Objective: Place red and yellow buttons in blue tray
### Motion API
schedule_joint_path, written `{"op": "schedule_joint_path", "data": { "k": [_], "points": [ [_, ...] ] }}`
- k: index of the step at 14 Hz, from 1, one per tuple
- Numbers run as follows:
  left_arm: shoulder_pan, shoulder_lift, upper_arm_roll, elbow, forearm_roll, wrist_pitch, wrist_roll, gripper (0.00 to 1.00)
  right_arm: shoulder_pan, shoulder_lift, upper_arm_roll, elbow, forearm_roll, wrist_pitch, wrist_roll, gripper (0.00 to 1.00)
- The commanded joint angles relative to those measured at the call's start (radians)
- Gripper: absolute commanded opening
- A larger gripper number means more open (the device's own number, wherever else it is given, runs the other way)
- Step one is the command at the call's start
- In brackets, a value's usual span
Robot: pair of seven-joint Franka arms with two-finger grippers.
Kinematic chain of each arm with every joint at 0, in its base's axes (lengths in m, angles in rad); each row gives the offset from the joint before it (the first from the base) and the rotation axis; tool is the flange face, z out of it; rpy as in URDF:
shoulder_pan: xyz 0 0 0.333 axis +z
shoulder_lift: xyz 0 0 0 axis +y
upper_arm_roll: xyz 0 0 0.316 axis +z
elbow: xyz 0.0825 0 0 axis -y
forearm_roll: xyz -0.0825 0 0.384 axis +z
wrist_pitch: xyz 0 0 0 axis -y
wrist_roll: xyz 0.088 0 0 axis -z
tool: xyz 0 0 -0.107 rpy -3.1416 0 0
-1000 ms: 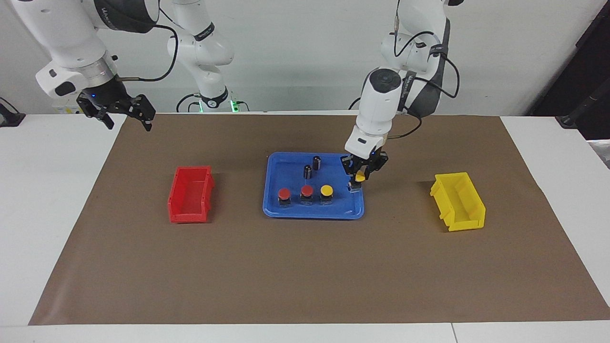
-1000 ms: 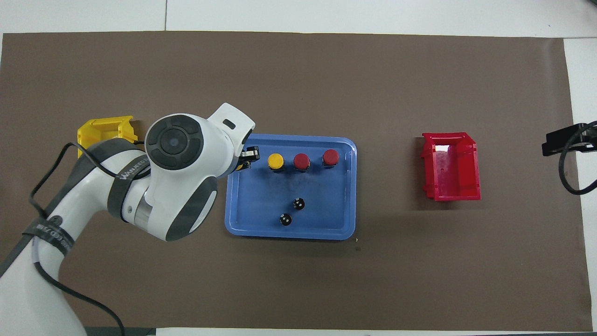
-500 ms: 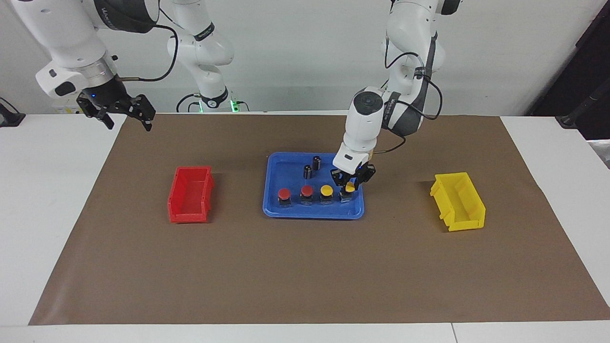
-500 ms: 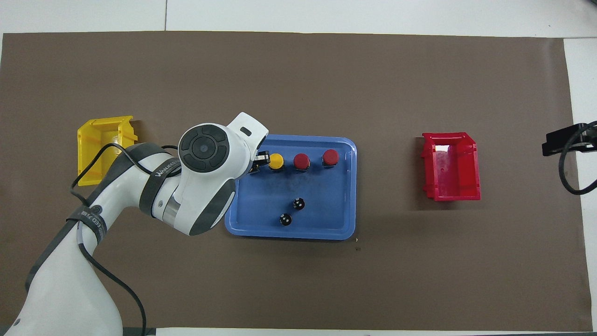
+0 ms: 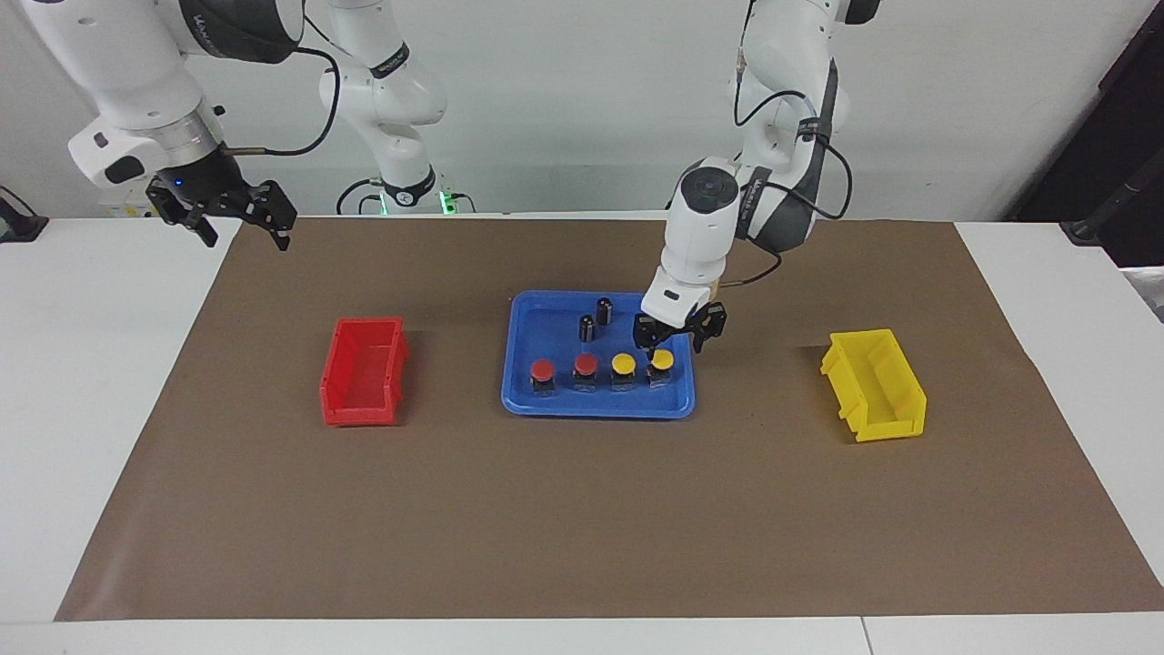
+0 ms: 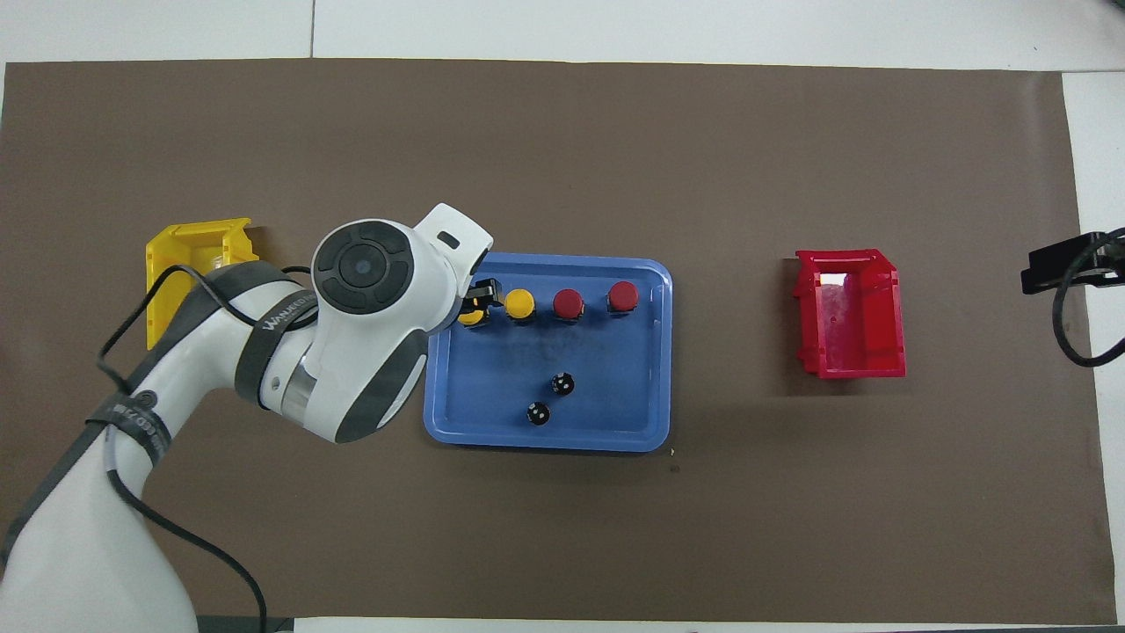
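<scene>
1. Buttons stood in a row in the blue tray (image 5: 523, 400), along its edge farther from the robots: two red buttons (image 5: 542, 368) (image 5: 585, 365), then two yellow buttons (image 5: 623, 363) (image 5: 662, 359) (the last nearest the left arm's end).
2. Left end effector (image 5: 677, 338) hung just over that last yellow button, fingers spread, released.
3. Right end effector (image 5: 238, 218) waited over the middle of the bench side at the right arm's end, fingers parted, holding nothing.
4. Two dark cylinders (image 5: 587, 328) (image 5: 604, 310) stood in the tray, nearer the robots.
5. Red bin (image 5: 364, 371) and yellow bin (image 5: 875, 385) flanked the tray, well apart.
</scene>
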Motion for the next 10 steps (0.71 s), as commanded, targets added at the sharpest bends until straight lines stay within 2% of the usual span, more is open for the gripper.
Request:
{"op": "schedule_joint_path", "data": {
  "k": [1,4,7,10],
  "points": [
    [0.097,-0.08,0.009,0.061,-0.001,-0.222,0.162,1.0,-0.015,-0.018,0.009,-0.019,0.009,-0.002,-0.023,1.0],
    [0.244,-0.165,0.009,0.066,-0.001,-0.272,0.399,1.0,-0.015,-0.018,0.009,-0.019,0.009,-0.005,-0.022,1.0],
    [0.354,-0.182,0.01,0.093,0.005,-0.312,0.558,1.0,-0.015,-0.018,0.01,-0.016,0.009,-0.005,-0.022,1.0],
    [0.451,-0.188,0.01,0.164,0.0,-0.418,0.681,1.0,-0.017,-0.018,0.009,-0.016,0.009,-0.004,-0.022,1.0]
  ]
}}
